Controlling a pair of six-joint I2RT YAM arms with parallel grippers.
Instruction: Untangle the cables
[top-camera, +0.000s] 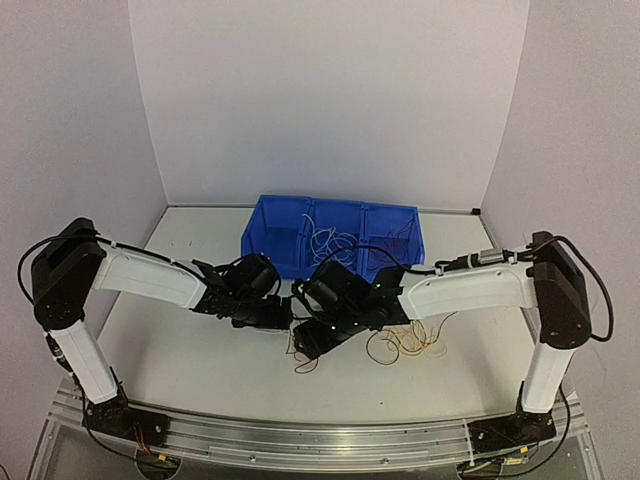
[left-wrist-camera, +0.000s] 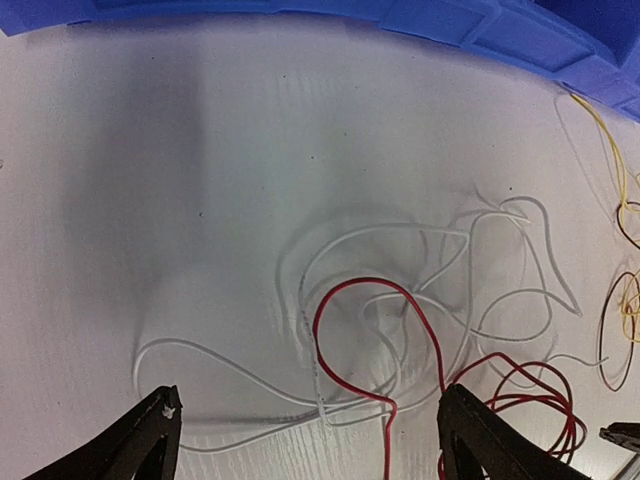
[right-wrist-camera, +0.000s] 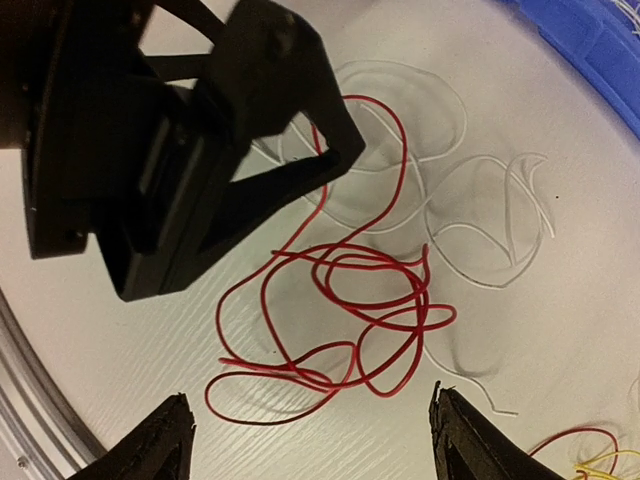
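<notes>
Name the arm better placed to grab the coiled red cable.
Likely right: the right gripper is open with the red cable coiled squarely between its fingers; the left gripper faces mostly white cable loops.

The white table (top-camera: 180, 330) carries a blue bin (top-camera: 330, 232) at twelve o'clock, against its far edge. Near the middle, toward six o'clock, a red wire (right-wrist-camera: 350, 262) lies in loose overlapping loops on the bare surface. It crosses pale white wires (left-wrist-camera: 400, 228) that curl on its twelve-o'clock side, toward the bin. Yellow and brown loops (top-camera: 410, 345) lie at about four o'clock from the table's centre.
</notes>
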